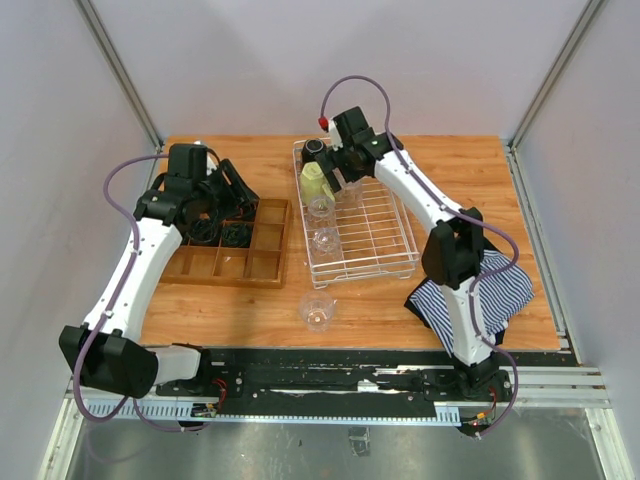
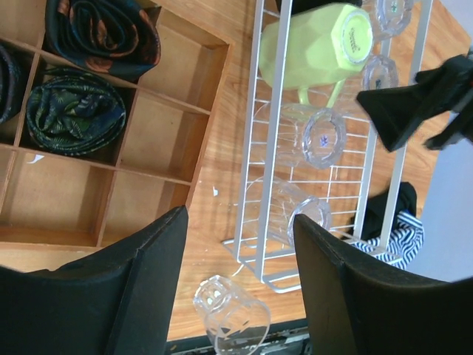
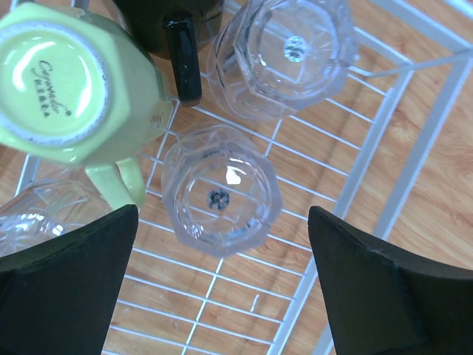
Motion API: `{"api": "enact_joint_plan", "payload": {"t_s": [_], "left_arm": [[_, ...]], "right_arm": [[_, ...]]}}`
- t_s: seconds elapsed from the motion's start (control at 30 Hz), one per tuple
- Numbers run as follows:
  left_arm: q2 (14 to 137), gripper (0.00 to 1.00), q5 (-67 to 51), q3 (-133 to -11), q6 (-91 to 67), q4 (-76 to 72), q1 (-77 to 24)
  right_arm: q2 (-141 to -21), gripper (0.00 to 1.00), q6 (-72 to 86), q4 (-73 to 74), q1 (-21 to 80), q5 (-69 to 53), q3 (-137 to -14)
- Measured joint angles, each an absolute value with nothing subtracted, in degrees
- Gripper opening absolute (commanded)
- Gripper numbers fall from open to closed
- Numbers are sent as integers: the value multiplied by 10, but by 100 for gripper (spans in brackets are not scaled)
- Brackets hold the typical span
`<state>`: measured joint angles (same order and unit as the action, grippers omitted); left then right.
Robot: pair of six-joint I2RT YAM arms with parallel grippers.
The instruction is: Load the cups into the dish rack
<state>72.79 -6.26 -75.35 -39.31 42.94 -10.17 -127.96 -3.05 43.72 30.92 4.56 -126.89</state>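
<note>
**One glass waiting outside the dish rack**

We are holding the right gripper [image 3: 223, 222] over the far left part of the dish rack [image 1: 362, 225]. Its fingers are spread wide on either side of a glass [image 3: 218, 188] standing in the rack, and they are gripping nothing. To do this step well, we judge we should be lifting straight up. The green mug [image 3: 66, 81] and a second glass [image 3: 284, 55] are standing just beside that one, and a sideways swing could knock them. The left gripper [image 2: 240, 218] is hanging partly open and empty over the wooden tray [image 1: 225, 262], left of the rack.

Counting, we are seeing two mugs in the rack: the green one and a black mug [image 1: 315, 148] in its far left corner. We are also seeing four glasses in the rack. A fifth glass [image 1: 317, 310] is sitting on the table just outside the rack's near edge, not yet loaded.
</note>
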Motion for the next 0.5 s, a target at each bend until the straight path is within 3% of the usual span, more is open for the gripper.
{"api": "enact_joint_plan", "payload": {"t_s": [0.23,0.5], "left_arm": [[672,59,-67,-671,-368,427,-130],[609,57,-22,-593,-394,435,-301]], "right_arm": [[-1196,98,-30,418,297,56,-1234],[-1075,98,1,411,260,42,-1155]]}}
